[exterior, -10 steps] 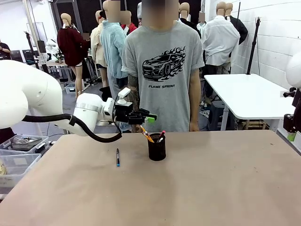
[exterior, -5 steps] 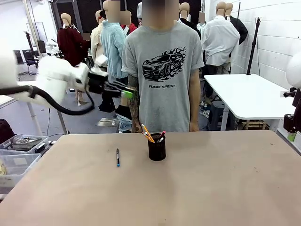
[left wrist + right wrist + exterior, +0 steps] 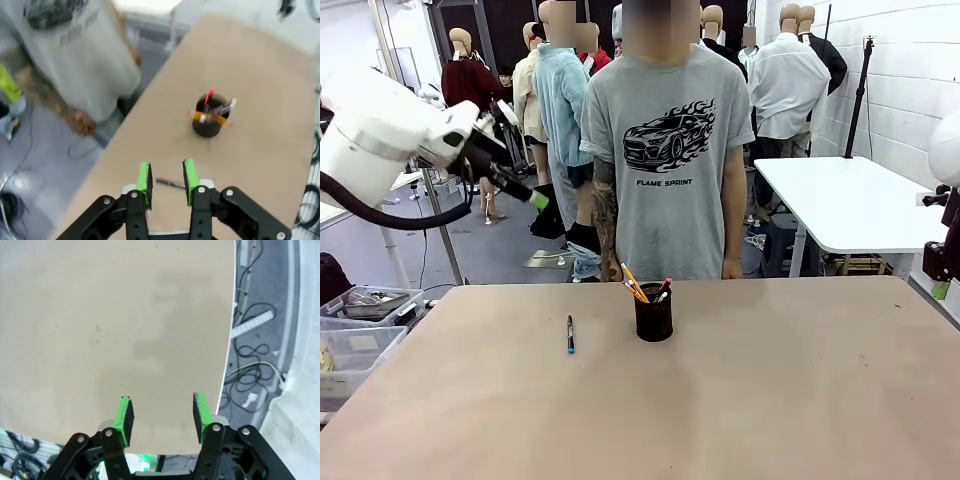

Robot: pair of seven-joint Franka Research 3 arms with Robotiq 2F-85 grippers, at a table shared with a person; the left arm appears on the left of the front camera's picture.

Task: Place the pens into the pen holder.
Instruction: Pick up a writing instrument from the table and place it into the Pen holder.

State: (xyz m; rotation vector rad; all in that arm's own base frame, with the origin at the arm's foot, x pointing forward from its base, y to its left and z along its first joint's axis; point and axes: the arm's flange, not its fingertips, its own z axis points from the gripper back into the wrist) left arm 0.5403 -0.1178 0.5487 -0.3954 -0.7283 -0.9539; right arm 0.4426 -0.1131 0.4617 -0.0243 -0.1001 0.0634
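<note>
Here, the left tool (image 3: 534, 198) hangs high off the bench's (image 3: 780, 400) far-left corner, its green pads (image 3: 144, 176) parted and empty. One dark pen (image 3: 570, 334) lies flat, left of the pen holder (image 3: 653, 314), which carries the other pens (image 3: 634, 284). A clean pick likely means descending over the barrel's middle, pads straddling it. The right tool (image 3: 162, 417) waits spread and empty.

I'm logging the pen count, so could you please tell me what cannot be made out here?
- Number of pens in the black wire-mesh cylindrical pen holder: too small in the front view, blurred in the left wrist view; its wall hides their lower ends.
- Slim dark pen with blue end on the table: a green pad of the left pincer covers one end in the left wrist view.
</note>
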